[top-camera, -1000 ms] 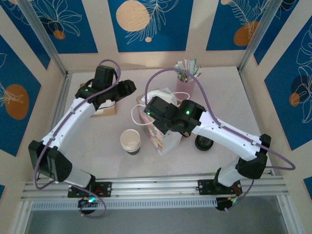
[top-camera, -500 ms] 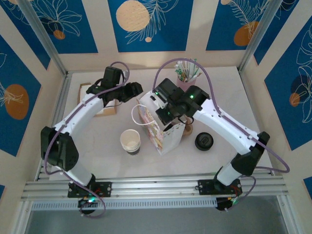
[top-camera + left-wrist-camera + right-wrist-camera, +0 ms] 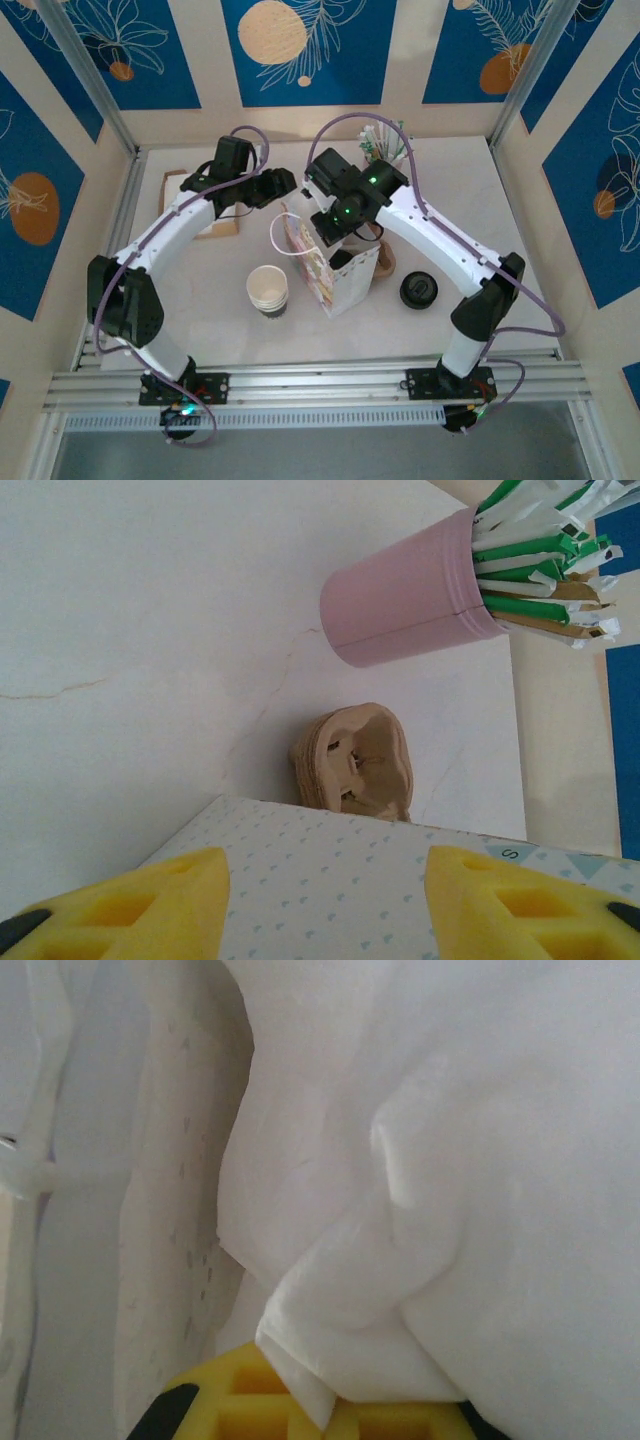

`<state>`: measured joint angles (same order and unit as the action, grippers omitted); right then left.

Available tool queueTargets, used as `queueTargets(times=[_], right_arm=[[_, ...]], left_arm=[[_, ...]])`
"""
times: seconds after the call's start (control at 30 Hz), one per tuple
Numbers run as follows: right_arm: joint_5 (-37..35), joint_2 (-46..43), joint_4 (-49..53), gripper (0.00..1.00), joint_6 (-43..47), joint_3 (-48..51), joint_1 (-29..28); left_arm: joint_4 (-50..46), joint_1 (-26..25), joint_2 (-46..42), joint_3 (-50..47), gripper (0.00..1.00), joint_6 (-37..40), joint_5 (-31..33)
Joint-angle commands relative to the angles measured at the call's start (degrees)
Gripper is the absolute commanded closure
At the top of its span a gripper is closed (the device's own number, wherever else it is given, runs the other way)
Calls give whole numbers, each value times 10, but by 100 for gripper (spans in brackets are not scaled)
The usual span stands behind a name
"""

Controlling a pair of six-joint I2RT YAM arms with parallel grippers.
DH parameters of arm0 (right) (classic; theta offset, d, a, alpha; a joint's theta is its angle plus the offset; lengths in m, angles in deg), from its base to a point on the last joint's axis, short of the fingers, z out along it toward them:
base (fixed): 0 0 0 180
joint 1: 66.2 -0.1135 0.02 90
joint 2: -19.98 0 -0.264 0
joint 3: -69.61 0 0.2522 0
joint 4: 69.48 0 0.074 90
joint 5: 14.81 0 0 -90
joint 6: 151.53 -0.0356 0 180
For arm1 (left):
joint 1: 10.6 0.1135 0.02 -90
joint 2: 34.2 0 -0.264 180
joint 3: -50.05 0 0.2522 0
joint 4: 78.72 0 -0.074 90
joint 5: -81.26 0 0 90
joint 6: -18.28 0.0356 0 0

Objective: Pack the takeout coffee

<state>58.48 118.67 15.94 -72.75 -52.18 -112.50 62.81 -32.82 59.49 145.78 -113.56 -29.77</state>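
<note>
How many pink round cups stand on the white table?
1. The pink round cup, filled with green and white paper packets, stands toward the far edge of the white table, beyond the stack of brown cardboard sleeves. Another may be hidden from view.

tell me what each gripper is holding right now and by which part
The right gripper is shut on white crumpled paper, pinching a folded corner of it between its fingers. The left gripper is open and holds nothing.
</note>
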Motion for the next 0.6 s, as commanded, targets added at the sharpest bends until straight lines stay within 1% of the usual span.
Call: queueTargets(times=[0.0,0.33,0.57], right_arm=[[26,16,-7,100,-11,-23,3],[32,47,-30,100,-5,-6,-1],[26,45,-98,100,10,11,-4]], left_arm=[[15,5,11,-6,46,7,-20],[21,5,18,-5,47,6,-34],[25,5,21,-7,47,5,-40]])
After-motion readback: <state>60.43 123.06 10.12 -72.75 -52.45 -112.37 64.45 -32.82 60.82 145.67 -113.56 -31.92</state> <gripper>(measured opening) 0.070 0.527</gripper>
